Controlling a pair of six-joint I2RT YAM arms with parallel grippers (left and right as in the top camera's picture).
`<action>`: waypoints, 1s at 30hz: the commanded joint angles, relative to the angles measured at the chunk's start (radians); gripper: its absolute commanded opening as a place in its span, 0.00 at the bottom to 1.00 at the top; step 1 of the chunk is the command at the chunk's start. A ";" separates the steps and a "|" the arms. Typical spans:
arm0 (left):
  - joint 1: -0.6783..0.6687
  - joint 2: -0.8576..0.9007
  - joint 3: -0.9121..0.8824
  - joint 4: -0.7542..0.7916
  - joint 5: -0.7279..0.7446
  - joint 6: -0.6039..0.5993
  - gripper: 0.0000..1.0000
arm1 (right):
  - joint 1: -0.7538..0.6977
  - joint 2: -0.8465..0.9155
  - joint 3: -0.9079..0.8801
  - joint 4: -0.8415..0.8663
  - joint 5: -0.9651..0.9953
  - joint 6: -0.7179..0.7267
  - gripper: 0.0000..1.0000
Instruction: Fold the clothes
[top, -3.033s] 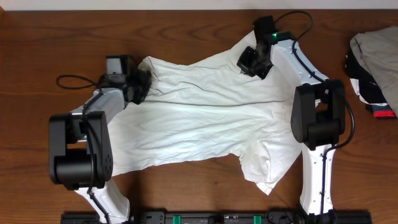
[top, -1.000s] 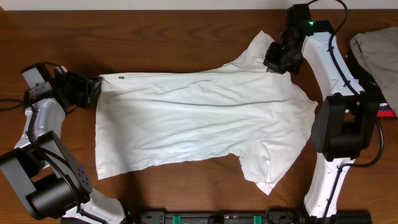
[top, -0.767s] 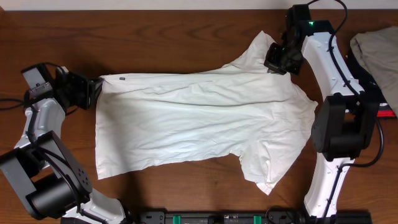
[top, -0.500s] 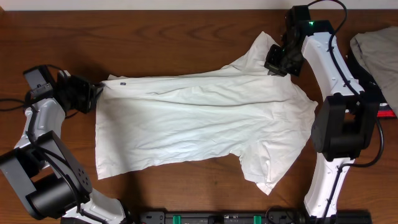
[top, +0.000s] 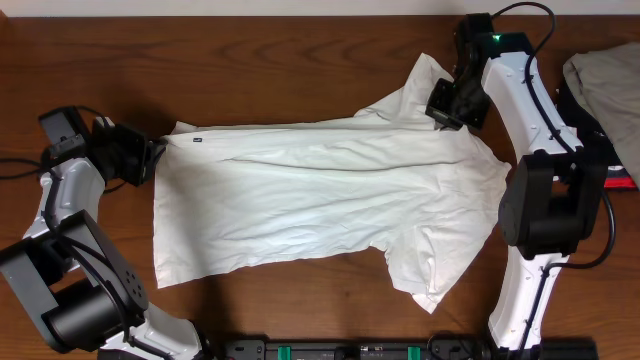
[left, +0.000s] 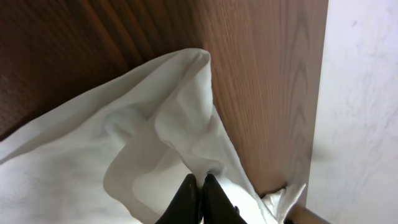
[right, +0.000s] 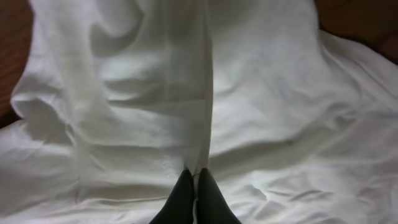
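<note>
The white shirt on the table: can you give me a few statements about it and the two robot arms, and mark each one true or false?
1. The shirt lies spread out on the wooden table. True.
2. The left gripper is open and clear of the shirt. False: it is shut, pinching the shirt's edge.
3. The right gripper is also shut on a pinch of the shirt. True.
4. The shirt is folded into a neat square. False: it is unfolded and wrinkled, with its sleeves out.
5. A heap of other clothes lies at the table's right edge, apart from the shirt. True.
</note>
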 joint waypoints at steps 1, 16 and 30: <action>0.007 -0.022 0.022 -0.005 -0.042 0.018 0.06 | 0.005 -0.024 0.008 -0.016 0.054 0.067 0.02; 0.007 -0.022 0.022 -0.007 -0.048 0.022 0.06 | 0.009 -0.024 0.008 -0.067 0.094 0.227 0.02; 0.007 -0.022 0.022 -0.021 -0.071 0.040 0.06 | 0.028 -0.089 0.008 -0.060 0.300 0.261 0.02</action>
